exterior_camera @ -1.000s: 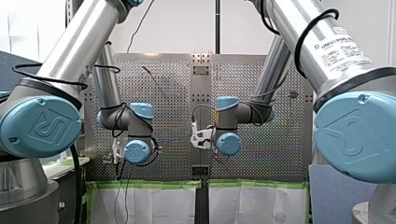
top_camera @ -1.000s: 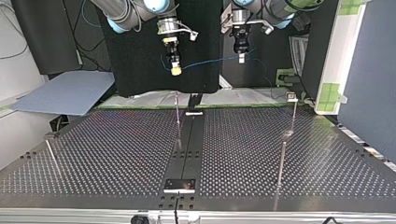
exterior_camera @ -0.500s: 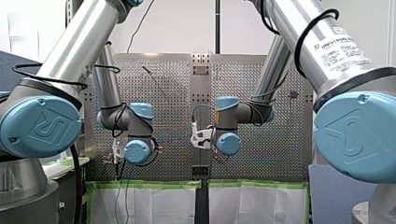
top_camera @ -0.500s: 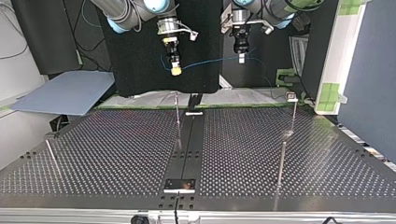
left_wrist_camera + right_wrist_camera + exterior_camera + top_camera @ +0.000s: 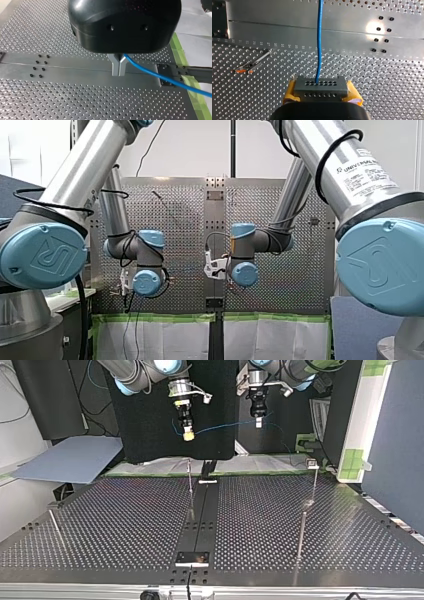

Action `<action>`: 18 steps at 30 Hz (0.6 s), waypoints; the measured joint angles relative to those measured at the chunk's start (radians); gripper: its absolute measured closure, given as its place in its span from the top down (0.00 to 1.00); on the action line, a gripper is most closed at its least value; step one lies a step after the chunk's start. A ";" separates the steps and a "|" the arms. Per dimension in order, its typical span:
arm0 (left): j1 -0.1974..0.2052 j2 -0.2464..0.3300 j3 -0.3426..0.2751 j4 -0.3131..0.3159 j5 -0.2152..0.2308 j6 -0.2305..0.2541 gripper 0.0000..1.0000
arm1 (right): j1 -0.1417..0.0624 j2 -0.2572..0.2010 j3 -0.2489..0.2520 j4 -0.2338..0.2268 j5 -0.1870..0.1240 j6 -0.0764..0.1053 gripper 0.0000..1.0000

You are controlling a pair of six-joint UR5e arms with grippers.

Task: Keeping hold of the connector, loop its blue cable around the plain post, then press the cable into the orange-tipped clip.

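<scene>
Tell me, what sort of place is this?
Probably a robotics lab: a perforated metal table with upright posts, and a blue cable held between my left tool and my right tool, which grips its connector.

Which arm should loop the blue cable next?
Probably right: my right gripper holds the connector, and a thin post shows below it in the top view. My left gripper only pinches the blue cable.

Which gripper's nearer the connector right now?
Right. My right gripper is shut on the connector; my left gripper pinches the blue cable farther along, away from it.
</scene>
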 joint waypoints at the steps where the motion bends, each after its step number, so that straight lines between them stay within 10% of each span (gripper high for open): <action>1: 0.004 0.004 -0.004 -0.004 0.004 -0.004 0.00 | 0.000 0.000 0.000 0.000 0.000 0.000 0.00; 8: 0.039 0.054 -0.022 -0.053 0.043 -0.054 0.00 | -0.014 0.021 -0.021 0.021 0.020 0.004 0.00; 18: 0.058 0.145 -0.022 -0.145 0.049 -0.087 0.00 | -0.016 0.002 -0.052 0.109 0.040 0.072 0.00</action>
